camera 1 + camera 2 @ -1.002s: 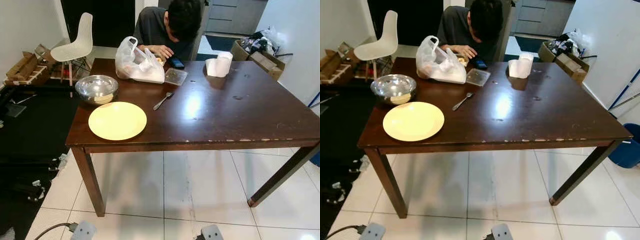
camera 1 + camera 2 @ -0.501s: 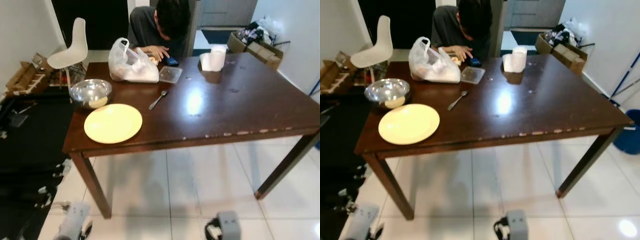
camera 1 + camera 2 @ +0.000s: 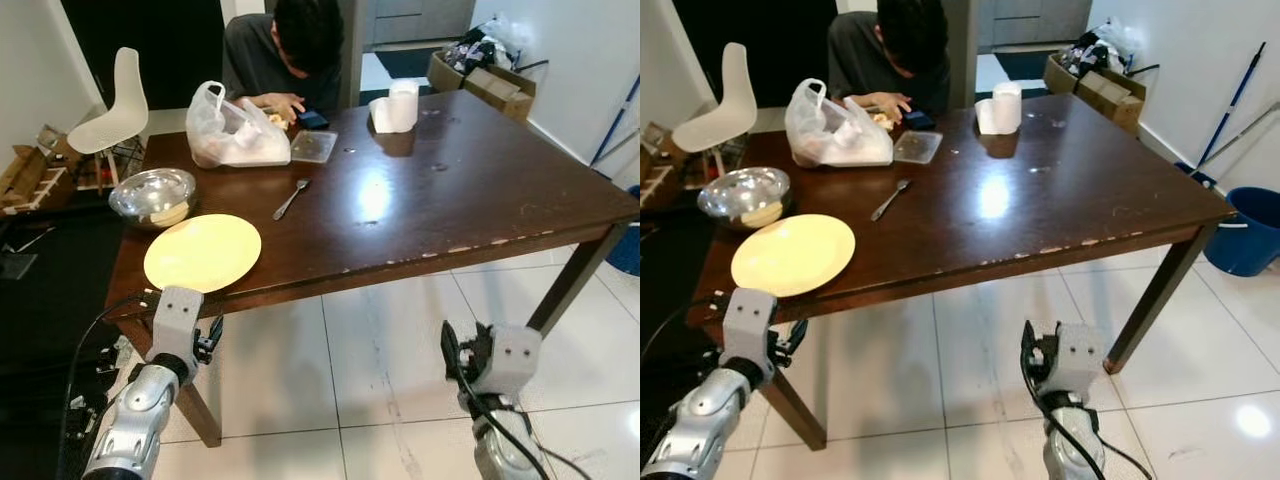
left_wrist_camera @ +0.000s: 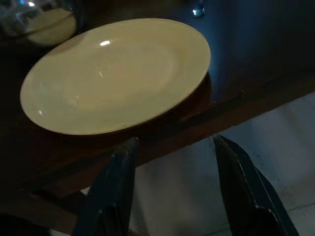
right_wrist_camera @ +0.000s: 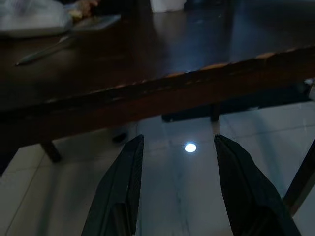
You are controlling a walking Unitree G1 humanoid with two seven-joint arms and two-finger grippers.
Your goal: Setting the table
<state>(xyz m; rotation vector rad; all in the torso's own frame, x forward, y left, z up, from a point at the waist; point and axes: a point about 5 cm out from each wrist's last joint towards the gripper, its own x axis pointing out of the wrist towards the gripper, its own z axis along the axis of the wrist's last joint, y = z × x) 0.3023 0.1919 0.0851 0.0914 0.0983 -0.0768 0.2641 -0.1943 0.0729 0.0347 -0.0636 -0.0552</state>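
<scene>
1. The yellow plate (image 3: 202, 252) is seen lying flat at the tabletop's (image 3: 480, 190) 8 o'clock corner, just inside the near edge, with the steel bowl (image 3: 152, 195) close beside it at its 11 o'clock.
2. The left gripper (image 4: 172, 189) is held below and just short of that edge, its jaws spread and empty.
3. The right gripper (image 5: 179, 184) is raised before the near edge around 6 o'clock, its jaws likewise spread.
4. The plate rim is probably best approached level, one finger slid beneath the overhang-side rim, so that the bowl is not nudged.
5. The spoon (image 3: 293, 199) and the seated person (image 3: 275, 50) at 12 o'clock should be kept clear of.
</scene>
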